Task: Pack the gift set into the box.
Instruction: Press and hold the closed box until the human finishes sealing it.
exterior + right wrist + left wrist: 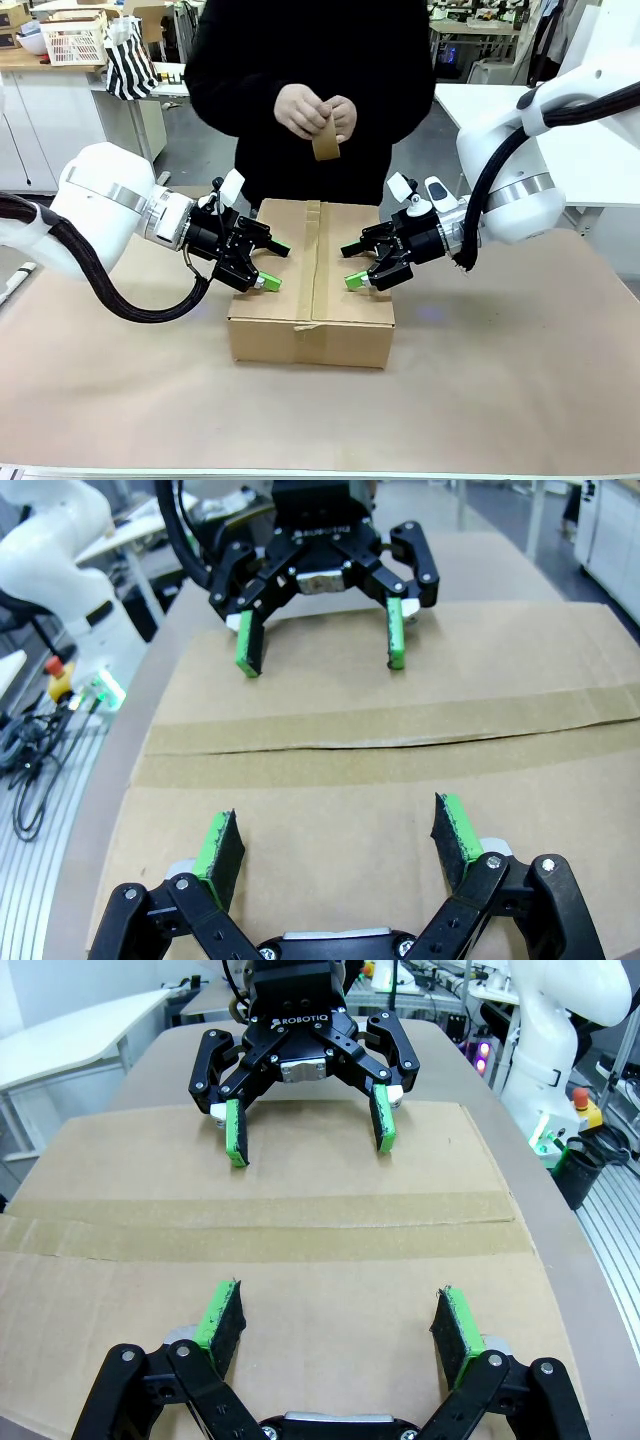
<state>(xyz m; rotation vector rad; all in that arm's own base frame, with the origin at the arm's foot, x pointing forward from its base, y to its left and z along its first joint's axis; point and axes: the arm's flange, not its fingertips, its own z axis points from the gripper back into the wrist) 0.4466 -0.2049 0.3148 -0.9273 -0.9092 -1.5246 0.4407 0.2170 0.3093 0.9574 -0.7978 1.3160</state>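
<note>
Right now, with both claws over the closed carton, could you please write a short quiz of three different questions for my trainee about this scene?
1. True or false: the top flaps of the cardboard carton are closed, with a tape strip along the seam.
2. Which claw is shut? A) left claw B) right claw C) neither
3. What does the person's hands hold?

Key: 1 true; 2 C; 3 a piece of brown tape.

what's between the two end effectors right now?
Only the box top, flaps shut, with its tape strip along the seam. Left end effector and right end effector face each other across it, both open; wrist views show this best.
</note>
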